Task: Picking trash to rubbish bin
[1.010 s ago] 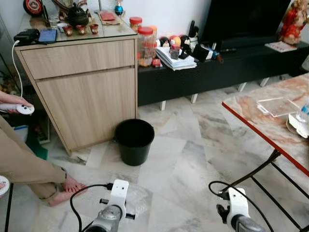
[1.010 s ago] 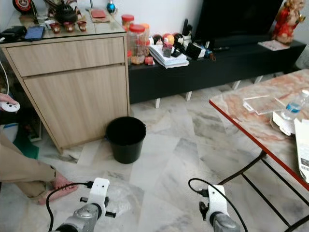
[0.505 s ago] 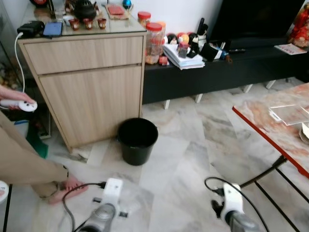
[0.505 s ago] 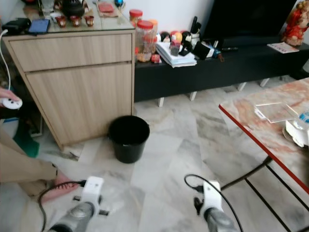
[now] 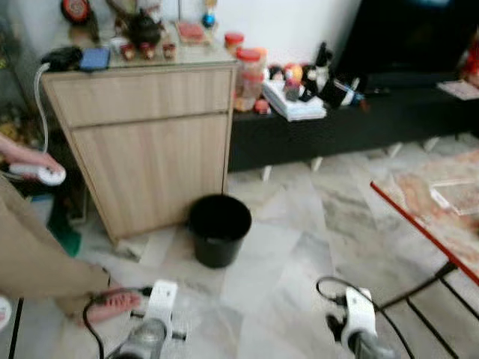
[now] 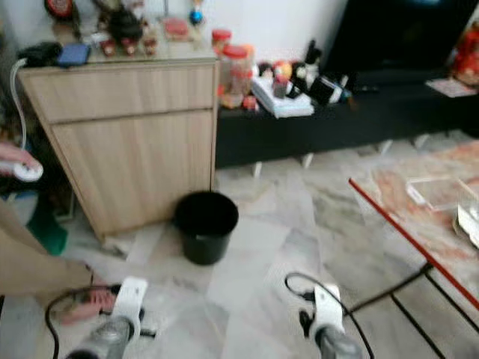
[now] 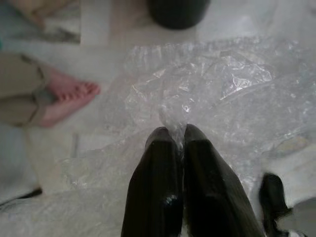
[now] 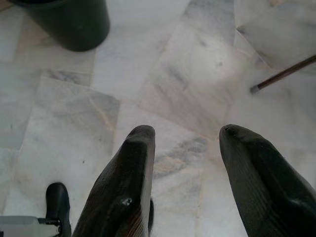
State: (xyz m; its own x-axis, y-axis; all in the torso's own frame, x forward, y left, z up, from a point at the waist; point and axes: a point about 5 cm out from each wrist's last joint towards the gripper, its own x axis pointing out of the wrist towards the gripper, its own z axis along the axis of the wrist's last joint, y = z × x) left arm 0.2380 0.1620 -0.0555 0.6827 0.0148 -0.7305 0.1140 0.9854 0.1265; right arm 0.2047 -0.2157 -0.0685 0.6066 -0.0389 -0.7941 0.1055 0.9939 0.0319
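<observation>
While the head views are slightly blurred, a round black rubbish bin (image 5: 218, 239) stands out on the pale marble floor (image 5: 284, 269); its inside looks dark, and what it holds cannot be told. Just behind the bin is a light wooden cabinet (image 5: 150, 142), and to the bin's right runs a low black TV bench (image 5: 352, 120) carrying jars, books and small items. Farther right of the bin is the red-edged corner of a marble-topped table (image 5: 434, 224).

On the near side of the bin, the left gripper (image 7: 177, 136) has its two black fingers pinched together on a crumpled sheet of clear bubble wrap (image 7: 222, 94), which spreads over the floor short of the bin. The right gripper (image 8: 186, 136) hovers above bare floor to the right of the bin, fingers spread wide with nothing between them.

Left of the bin, a person's bare foot (image 7: 66, 98) rests on the floor, and a hand (image 5: 26, 158) holds a white controller (image 5: 46, 175).
</observation>
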